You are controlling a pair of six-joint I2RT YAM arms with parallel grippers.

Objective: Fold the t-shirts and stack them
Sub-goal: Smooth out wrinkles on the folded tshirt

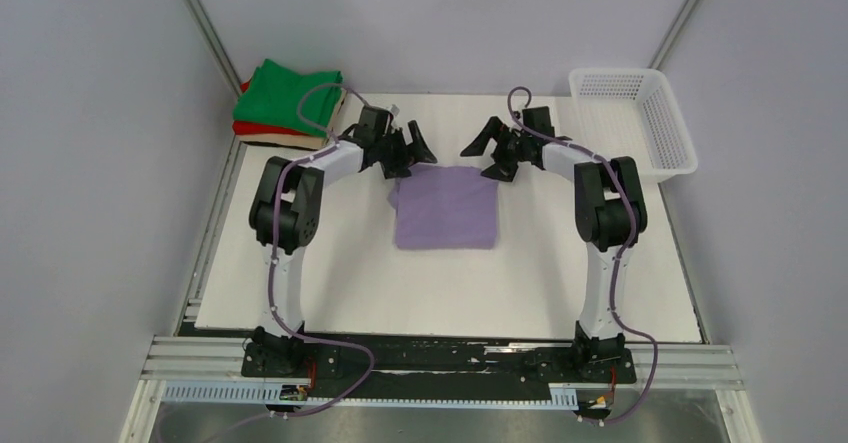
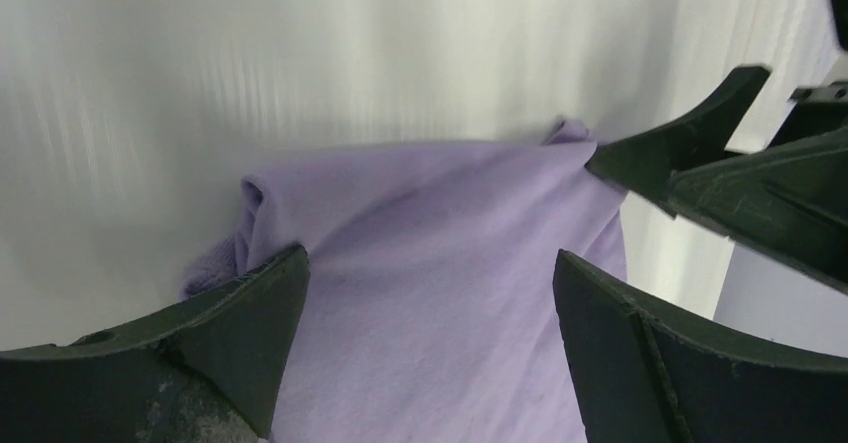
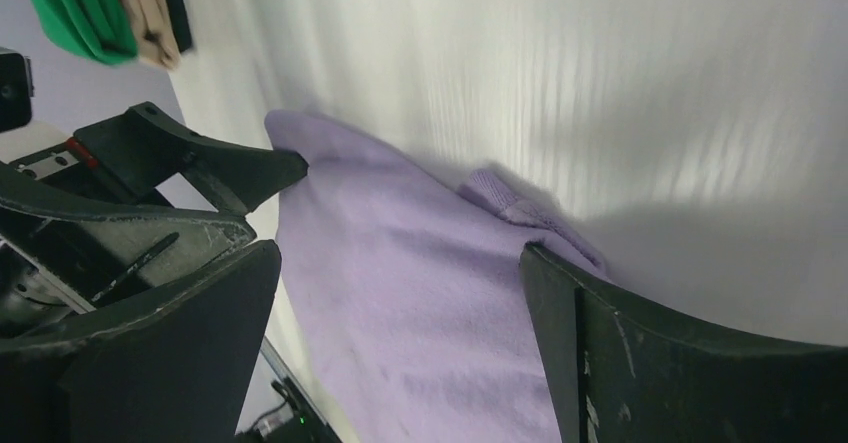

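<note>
**Over the far edge of the lavender shirt [image 1: 446, 208] — both claws wide, nothing held**

Across the middle of the bench [image 1: 350, 283] the lavender shirt lies flat as a fairly tidy rectangle, folded down to something like the footprint of the pile it must join. The left claw [image 1: 405, 151] hangs over its far left corner and the right claw [image 1: 492, 148] over its far right corner. Each has its jaws spread wide and empty: the wrist views show cloth between the fingers but no pinch. The mirrored stance makes sense, since two corners taken together let the cloth be lifted or folded over without skewing. Whether any fingertip touches the fabric is hard to say, as both wrist views are blurred.

At the bench's far left corner the green shirt [image 1: 292, 93] tops the red shirt [image 1: 262, 129] and the beige shirt [image 1: 280, 141], stacked clear of the working area so the fold has room. A white mesh basket [image 1: 672, 128] stands at the far right, well apart.

By my reading the folding is nearly finished — this shirt is not yet on the stack.
</note>
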